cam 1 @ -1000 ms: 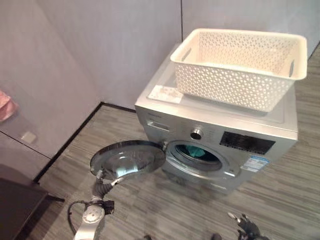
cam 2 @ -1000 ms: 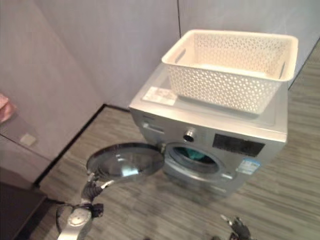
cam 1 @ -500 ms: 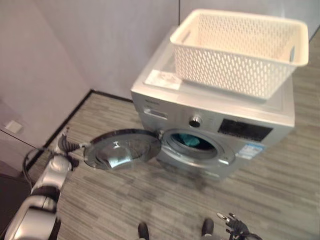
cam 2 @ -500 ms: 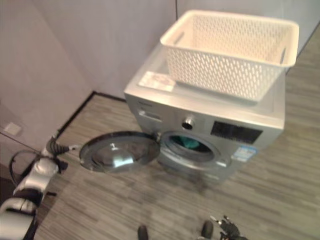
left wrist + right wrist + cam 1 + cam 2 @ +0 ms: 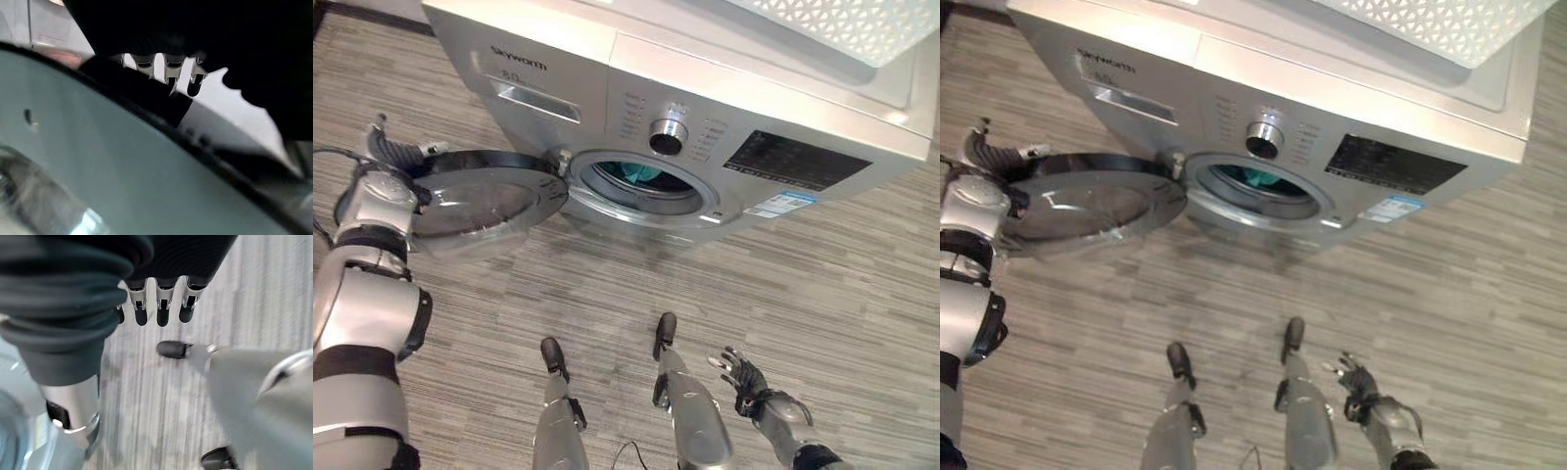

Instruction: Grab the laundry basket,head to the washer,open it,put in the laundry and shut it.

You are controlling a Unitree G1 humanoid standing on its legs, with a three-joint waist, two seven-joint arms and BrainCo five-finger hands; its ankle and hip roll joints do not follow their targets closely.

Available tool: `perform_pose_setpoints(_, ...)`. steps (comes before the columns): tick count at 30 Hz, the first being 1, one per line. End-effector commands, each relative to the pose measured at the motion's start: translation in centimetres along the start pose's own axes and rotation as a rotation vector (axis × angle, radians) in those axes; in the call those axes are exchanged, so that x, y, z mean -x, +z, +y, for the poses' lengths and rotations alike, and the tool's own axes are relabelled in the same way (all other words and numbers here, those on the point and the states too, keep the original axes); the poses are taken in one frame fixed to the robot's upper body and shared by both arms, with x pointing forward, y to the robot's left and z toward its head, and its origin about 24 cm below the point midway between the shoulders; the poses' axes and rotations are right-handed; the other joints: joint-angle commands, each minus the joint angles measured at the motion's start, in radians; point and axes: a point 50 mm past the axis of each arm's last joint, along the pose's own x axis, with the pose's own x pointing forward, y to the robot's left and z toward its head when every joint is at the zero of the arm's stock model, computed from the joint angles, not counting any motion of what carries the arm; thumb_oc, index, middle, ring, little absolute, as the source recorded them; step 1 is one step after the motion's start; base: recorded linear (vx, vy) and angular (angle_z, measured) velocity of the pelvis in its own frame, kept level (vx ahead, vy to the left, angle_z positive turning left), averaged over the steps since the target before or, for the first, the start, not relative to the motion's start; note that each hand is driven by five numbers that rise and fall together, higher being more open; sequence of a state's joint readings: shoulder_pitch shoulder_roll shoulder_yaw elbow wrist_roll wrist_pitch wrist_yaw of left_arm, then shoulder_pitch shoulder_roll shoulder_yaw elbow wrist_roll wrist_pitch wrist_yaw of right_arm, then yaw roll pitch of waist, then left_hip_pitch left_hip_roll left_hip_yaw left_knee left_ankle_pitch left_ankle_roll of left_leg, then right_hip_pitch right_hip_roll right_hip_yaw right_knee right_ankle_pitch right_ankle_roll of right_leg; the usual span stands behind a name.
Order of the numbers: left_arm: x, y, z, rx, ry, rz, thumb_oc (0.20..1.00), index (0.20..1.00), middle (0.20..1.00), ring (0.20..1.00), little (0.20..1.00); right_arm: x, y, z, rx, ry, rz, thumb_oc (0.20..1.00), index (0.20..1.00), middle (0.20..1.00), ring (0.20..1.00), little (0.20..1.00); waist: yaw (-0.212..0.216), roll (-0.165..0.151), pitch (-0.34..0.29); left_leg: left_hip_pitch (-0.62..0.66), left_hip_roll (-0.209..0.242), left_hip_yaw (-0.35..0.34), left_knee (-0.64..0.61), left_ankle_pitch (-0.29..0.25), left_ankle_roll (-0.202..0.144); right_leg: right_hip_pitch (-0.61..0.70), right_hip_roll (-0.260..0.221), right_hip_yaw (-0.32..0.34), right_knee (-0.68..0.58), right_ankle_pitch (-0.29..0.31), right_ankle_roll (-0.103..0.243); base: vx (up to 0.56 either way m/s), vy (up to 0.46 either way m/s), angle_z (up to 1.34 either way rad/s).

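Observation:
The silver washer [image 5: 558, 59] stands in front of me with its round door [image 5: 480, 196] swung wide open to the left. Teal laundry [image 5: 636, 174] lies inside the drum. The white lattice basket [image 5: 862, 24] rests on the washer's top at the upper right. My left hand [image 5: 396, 152] is at the door's outer left rim, and its fingers [image 5: 168, 68] reach straight past the dark rim above the door glass [image 5: 98, 161]. My right hand [image 5: 744, 377] hangs low on the right over the floor, its fingers [image 5: 161, 308] straight and holding nothing.
Grey wood-look floor [image 5: 822, 274] spreads out before the washer. A dark skirting strip [image 5: 372, 18] runs along the wall at the far left. A control knob [image 5: 669, 135] and a detergent drawer [image 5: 533, 103] sit on the washer's front.
The camera has dropped and come closer to the washer. My left hand went from the door's near side to its left rim. The door stays wide open.

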State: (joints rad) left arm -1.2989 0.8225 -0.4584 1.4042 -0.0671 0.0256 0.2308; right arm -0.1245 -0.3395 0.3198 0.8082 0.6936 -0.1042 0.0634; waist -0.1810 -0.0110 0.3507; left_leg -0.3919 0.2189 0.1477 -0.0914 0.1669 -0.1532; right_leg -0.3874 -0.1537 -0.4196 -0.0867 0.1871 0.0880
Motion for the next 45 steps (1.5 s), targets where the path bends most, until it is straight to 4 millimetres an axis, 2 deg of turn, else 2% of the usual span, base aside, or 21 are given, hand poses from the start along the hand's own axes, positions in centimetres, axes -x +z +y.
perform_pose_setpoints(1, -0.3, -2.8, 4.3, -0.072, 0.12, 0.112, 1.0, 1.0, 1.0, 1.0, 1.0, 0.5, -1.0, -0.3, -0.056, -0.033, 0.004, 1.0, 1.0, 1.0, 1.0, 1.0, 0.013, -0.08, -0.023, 0.06, 0.042, 0.029, 0.004, -0.027, -0.027, -0.061, -0.037, 0.078, 0.099, -0.056, 0.099, 0.0, 0.0, 0.0)
perform_pose_setpoints(6, 0.1, -4.3, 2.2, -0.154, 0.016, 0.148, 1.0, 1.0, 1.0, 1.0, 1.0, 0.3, -1.5, 0.5, -0.034, -0.003, 0.028, 1.0, 1.0, 1.0, 1.0, 1.0, 0.013, -0.088, -0.018, 0.042, 0.042, 0.019, 0.004, -0.026, -0.027, -0.071, -0.038, 0.067, 0.091, -0.052, 0.099, 0.01, -0.011, 0.04)
perform_pose_setpoints(7, 0.9, -6.4, -0.9, -0.215, -0.13, 0.196, 1.0, 1.0, 1.0, 1.0, 1.0, 0.3, -2.3, 0.6, -0.017, -0.003, 0.067, 1.0, 1.0, 1.0, 1.0, 1.0, 0.014, -0.085, -0.022, 0.049, 0.04, 0.017, 0.004, -0.029, -0.025, -0.061, -0.038, 0.069, 0.091, -0.056, 0.096, 0.0, 0.0, 0.0)
perform_pose_setpoints(8, 0.9, -6.5, -0.9, -0.215, -0.131, 0.197, 1.0, 1.0, 1.0, 1.0, 1.0, 0.3, -2.3, 0.6, -0.016, -0.003, 0.067, 1.0, 1.0, 1.0, 1.0, 1.0, 0.014, -0.085, -0.022, 0.049, 0.04, 0.017, 0.004, -0.029, -0.025, -0.061, -0.038, 0.069, 0.091, -0.056, 0.096, 0.0, 0.0, 0.0)
perform_pose_setpoints(10, 2.7, -9.3, -4.9, -0.284, -0.345, 0.252, 1.0, 1.0, 1.0, 1.0, 1.0, 0.3, -3.3, 0.2, 0.007, -0.015, 0.133, 1.0, 1.0, 1.0, 1.0, 1.0, 0.015, -0.078, -0.032, 0.074, 0.038, 0.021, 0.004, -0.039, -0.024, -0.042, -0.039, 0.074, 0.094, -0.063, 0.093, 0.03, 0.026, 0.0)
perform_pose_setpoints(12, 3.3, -10.0, -6.1, -0.296, -0.402, 0.259, 1.0, 1.0, 1.0, 1.0, 1.0, 0.4, -3.5, 0.0, 0.007, -0.023, 0.147, 1.0, 1.0, 1.0, 1.0, 1.0, 0.014, -0.073, -0.036, 0.084, 0.036, 0.024, 0.004, -0.043, -0.024, -0.036, -0.04, 0.077, 0.095, -0.064, 0.092, 0.04, 0.041, -0.01)
perform_pose_setpoints(13, 5.0, -10.9, -9.7, -0.316, -0.533, 0.239, 1.0, 1.0, 1.0, 1.0, 1.0, 0.5, -4.0, -0.3, 0.015, -0.029, 0.169, 1.0, 1.0, 1.0, 1.0, 1.0, 0.016, -0.064, -0.043, 0.107, 0.03, 0.032, 0.004, -0.054, -0.021, -0.021, -0.043, 0.081, 0.097, -0.067, 0.09, 0.04, 0.05, -0.01)
perform_pose_setpoints(15, 5.9, -10.9, -11.4, -0.312, -0.573, 0.211, 1.0, 1.0, 1.0, 1.0, 1.0, 0.5, -3.9, -0.3, 0.022, -0.032, 0.169, 1.0, 1.0, 1.0, 1.0, 1.0, 0.019, -0.058, -0.044, 0.118, 0.027, 0.033, 0.004, -0.059, -0.019, -0.015, -0.044, 0.084, 0.099, -0.07, 0.089, 0.04, 0.044, 0.0)
perform_pose_setpoints(16, 8.5, -10.9, -15.5, -0.234, -0.662, 0.168, 1.0, 1.0, 1.0, 1.0, 1.0, 0.4, -3.7, -0.7, 0.026, -0.048, 0.167, 1.0, 1.0, 1.0, 1.0, 1.0, 0.027, -0.044, -0.041, 0.14, 0.019, 0.038, 0.004, -0.068, -0.014, -0.002, -0.05, 0.09, 0.103, -0.075, 0.088, 0.05, 0.045, 0.01)
perform_pose_setpoints(17, 10.3, -10.8, -17.6, -0.141, -0.706, 0.157, 1.0, 1.0, 1.0, 1.0, 1.0, 0.4, -3.5, -0.9, 0.01, -0.064, 0.161, 1.0, 1.0, 1.0, 1.0, 1.0, 0.034, -0.036, -0.038, 0.15, 0.013, 0.04, 0.004, -0.072, -0.011, 0.007, -0.055, 0.092, 0.106, -0.077, 0.088, 0.03, 0.027, 0.0)
perform_pose_setpoints(18, 10.3, -10.8, -17.7, -0.14, -0.707, 0.158, 1.0, 1.0, 1.0, 1.0, 1.0, 0.5, -3.5, -1.0, 0.011, -0.065, 0.162, 1.0, 1.0, 1.0, 1.0, 1.0, 0.034, -0.035, -0.038, 0.152, 0.013, 0.041, 0.004, -0.072, -0.011, 0.008, -0.054, 0.093, 0.106, -0.077, 0.088, 0.04, 0.062, 0.06)
perform_pose_setpoints(19, 14.2, -10.6, -21.5, 0.041, -0.822, 0.16, 1.0, 1.0, 1.0, 1.0, 1.0, 0.5, -3.5, -1.4, -0.01, -0.087, 0.164, 1.0, 1.0, 1.0, 1.0, 1.0, 0.043, -0.014, -0.034, 0.172, 0.005, 0.048, 0.004, -0.08, -0.006, 0.022, -0.059, 0.1, 0.111, -0.086, 0.086, 0.05, 0.071, 0.05)
perform_pose_setpoints(20, 16.5, -10.3, -23.3, 0.129, -0.895, 0.161, 1.0, 1.0, 1.0, 1.0, 1.0, 0.5, -3.4, -1.6, -0.011, -0.098, 0.165, 1.0, 1.0, 1.0, 1.0, 1.0, 0.046, -0.005, -0.034, 0.184, 0.001, 0.052, 0.004, -0.084, -0.004, 0.03, -0.062, 0.102, 0.112, -0.089, 0.085, 0.08, 0.093, 0.07)
perform_pose_setpoints(26, 25.7, -5.4, -29.2, 0.471, -1.141, 0.142, 1.0, 1.0, 1.0, 1.0, 1.0, 0.8, -3.7, -3.0, 0.004, -0.167, 0.201, 1.0, 1.0, 1.0, 1.0, 1.0, 0.037, 0.031, -0.054, 0.232, -0.01, 0.072, 0.004, -0.102, 0.003, 0.063, -0.059, 0.12, 0.104, -0.098, 0.082, 0.05, 0.037, -0.04)
perform_pose_setpoints(28, 28.0, -1.4, -30.6, 0.552, -1.206, 0.091, 1.0, 1.0, 1.0, 1.0, 1.0, 0.6, -3.6, -3.1, 0.013, -0.183, 0.208, 1.0, 1.0, 1.0, 1.0, 1.0, 0.017, 0.037, -0.064, 0.247, -0.012, 0.08, 0.004, -0.106, 0.004, 0.068, -0.055, 0.132, 0.1, -0.1, 0.084, 0.05, 0.009, -0.04)
perform_pose_setpoints(31, 30.0, 2.0, -31.3, 0.647, -1.254, 0.07, 1.0, 1.0, 1.0, 1.0, 1.0, 0.5, -3.9, -2.4, 0.019, -0.172, 0.22, 1.0, 1.0, 1.0, 1.0, 1.0, -0.004, 0.042, -0.074, 0.253, -0.011, 0.091, 0.004, -0.108, 0.003, 0.069, -0.051, 0.141, 0.094, -0.098, 0.084, 0.04, -0.001, -0.16)
perform_pose_setpoints(35, 29.6, 4.2, -30.7, 0.721, -1.233, -0.005, 1.0, 1.0, 1.0, 1.0, 1.0, 0.2, -3.4, -1.4, 0.046, -0.111, 0.187, 1.0, 1.0, 1.0, 1.0, 1.0, -0.02, 0.043, -0.085, 0.261, -0.005, 0.112, 0.004, -0.107, -0.001, 0.063, -0.044, 0.153, 0.087, -0.092, 0.088, 0.03, -0.015, -0.33)
perform_pose_setpoints(38, 29.1, 3.5, -29.8, 0.741, -1.242, -0.054, 1.0, 1.0, 1.0, 1.0, 1.0, 0.7, -3.6, -1.3, 0.097, -0.055, 0.175, 1.0, 1.0, 1.0, 1.0, 1.0, -0.016, 0.045, -0.091, 0.262, -0.004, 0.111, 0.004, -0.103, -0.003, 0.065, -0.043, 0.153, 0.087, -0.094, 0.088, 0.0, -0.047, -0.33)
perform_pose_setpoints(40, 29.0, 0.1, -28.4, 0.75, -1.277, -0.058, 1.0, 1.0, 1.0, 1.0, 1.0, 1.4, -3.6, -1.1, 0.231, 0.062, 0.178, 1.0, 1.0, 1.0, 1.0, 1.0, 0.01, 0.048, -0.087, 0.254, -0.004, 0.108, 0.004, -0.063, 0.001, 0.065, -0.048, 0.135, 0.092, -0.082, 0.074, 0.03, -0.057, -0.16)
perform_pose_setpoints(42, 28.9, -0.8, -28.2, 0.729, -1.29, -0.061, 1.0, 1.0, 1.0, 1.0, 1.0, 1.3, -3.5, -0.8, 0.267, 0.103, 0.186, 1.0, 1.0, 1.0, 1.0, 1.0, 0.021, 0.052, -0.086, 0.255, -0.004, 0.101, 0.004, -0.057, 0.001, 0.068, -0.047, 0.13, 0.093, -0.084, 0.073, -0.02, -0.041, 0.01)
perform_pose_setpoints(45, 29.2, -2.5, -28.2, 0.644, -1.323, -0.058, 1.0, 1.0, 1.0, 1.0, 1.0, -1.1, -1.7, 1.9, 0.553, 0.22, 0.22, 1.0, 1.0, 1.0, 1.0, 1.0, 0.079, 0.067, -0.09, 0.234, -0.014, 0.063, 0.004, -0.05, 0.004, 0.079, -0.057, 0.106, 0.085, -0.084, 0.069, -0.02, -0.062, 0.19)
